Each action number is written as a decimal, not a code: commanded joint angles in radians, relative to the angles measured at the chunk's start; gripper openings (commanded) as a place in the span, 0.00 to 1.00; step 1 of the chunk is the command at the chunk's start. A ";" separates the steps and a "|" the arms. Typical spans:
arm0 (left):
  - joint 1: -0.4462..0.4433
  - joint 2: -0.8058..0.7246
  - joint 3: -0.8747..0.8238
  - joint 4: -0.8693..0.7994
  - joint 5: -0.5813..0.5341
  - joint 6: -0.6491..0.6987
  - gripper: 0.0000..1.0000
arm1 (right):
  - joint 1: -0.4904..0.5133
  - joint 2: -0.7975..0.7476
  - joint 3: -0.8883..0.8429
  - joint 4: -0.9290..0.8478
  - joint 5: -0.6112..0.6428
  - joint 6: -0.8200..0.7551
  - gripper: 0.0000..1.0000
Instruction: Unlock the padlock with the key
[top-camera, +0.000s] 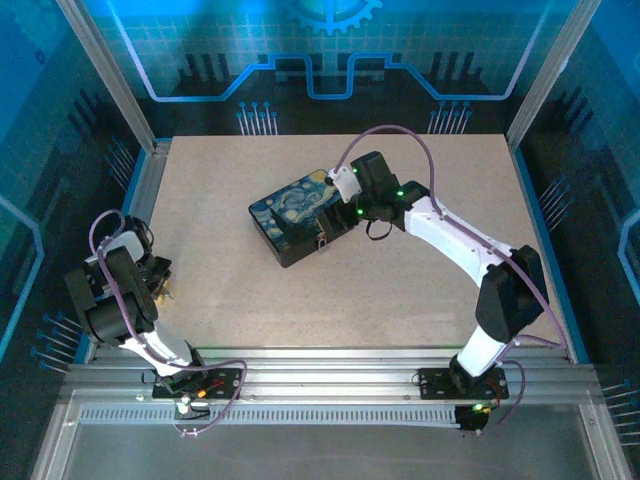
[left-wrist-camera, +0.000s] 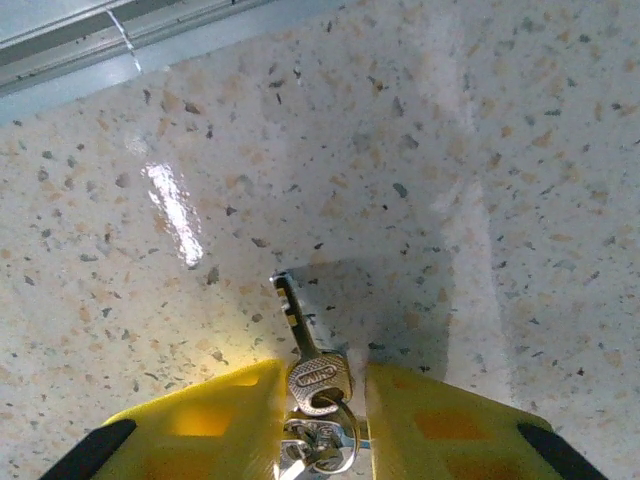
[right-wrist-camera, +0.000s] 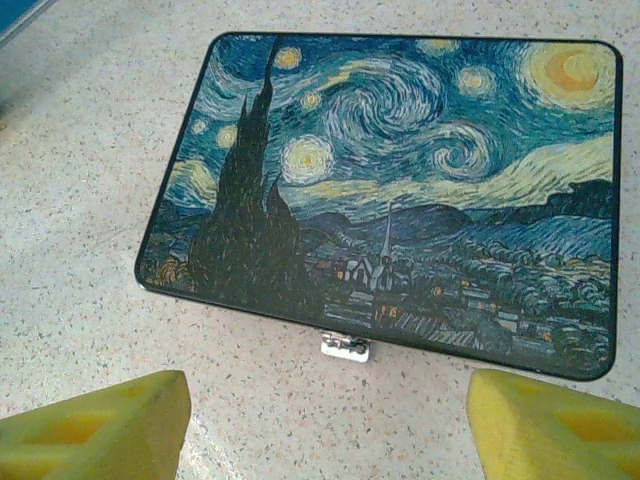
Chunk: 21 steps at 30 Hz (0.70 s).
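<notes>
Padlock (right-wrist-camera: 345, 346) hangs on box (right-wrist-camera: 400, 180); left end effector (left-wrist-camera: 320, 388) closing around key (left-wrist-camera: 308, 345), right end effector (right-wrist-camera: 328, 395) apart.

Silver key (left-wrist-camera: 318, 380) glinting between the yellow left fingers (left-wrist-camera: 200, 425), over a cream counter (left-wrist-camera: 450, 150) speckled grey and tan. Ahead of the yellow right fingers (right-wrist-camera: 100, 425), the box (right-wrist-camera: 400, 190) swirls blue and yellow, and the padlock (right-wrist-camera: 345, 347) is silver.

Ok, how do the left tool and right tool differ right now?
The left tool is closing around the key; the right tool is open and empty. The left tool sits by the left edge of the table; the right tool hovers by the painted box, facing the padlock. Both have yellow fingers.
</notes>
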 joint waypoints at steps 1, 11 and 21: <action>-0.007 -0.032 -0.016 -0.002 0.044 0.005 0.27 | 0.012 -0.037 -0.008 -0.017 0.016 0.005 0.74; -0.124 -0.126 0.022 -0.063 0.017 0.013 0.09 | 0.009 -0.046 -0.022 -0.025 0.023 0.033 0.75; -0.603 -0.330 0.098 -0.115 0.019 -0.151 0.03 | -0.073 -0.063 -0.069 0.010 -0.091 0.165 0.75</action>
